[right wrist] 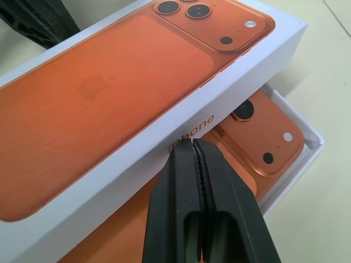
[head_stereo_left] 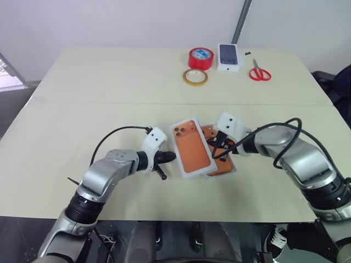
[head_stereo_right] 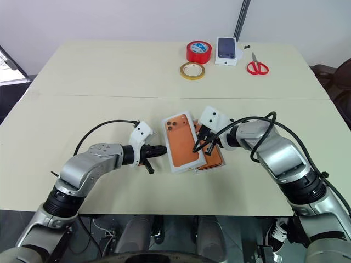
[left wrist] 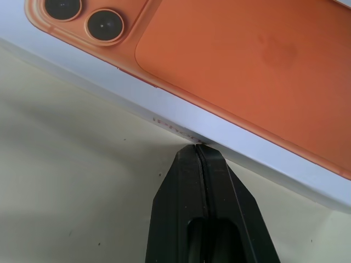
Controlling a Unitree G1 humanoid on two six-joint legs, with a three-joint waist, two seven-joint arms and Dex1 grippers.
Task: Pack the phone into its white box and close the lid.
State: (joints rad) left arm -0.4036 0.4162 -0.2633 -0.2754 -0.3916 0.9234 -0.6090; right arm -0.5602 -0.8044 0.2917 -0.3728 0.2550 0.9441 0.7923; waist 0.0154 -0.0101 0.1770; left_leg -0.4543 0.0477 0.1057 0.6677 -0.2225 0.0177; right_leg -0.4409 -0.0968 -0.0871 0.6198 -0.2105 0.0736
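Glossy white cardboard lid (right wrist: 109, 104) lies askew over the orange phone (right wrist: 263, 137) in the white box (right wrist: 299, 159); left gripper (left wrist: 198, 153) and right gripper (right wrist: 192, 145), fingers pressed together, touch its opposite side walls.

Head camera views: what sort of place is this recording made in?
Probably a lab or office work table set up for a packing test: a plain beige table against a bare pale wall, with tape rolls, scissors and a small phone box at its far edge.

The shallow white rectangular cardboard lid (right wrist: 137, 104) with an orange phone printed on top carries orange lettering on its side wall; only "hone" reads, its start hidden behind the right end effector (right wrist: 193, 147). A faint apple logo marks that printed phone.
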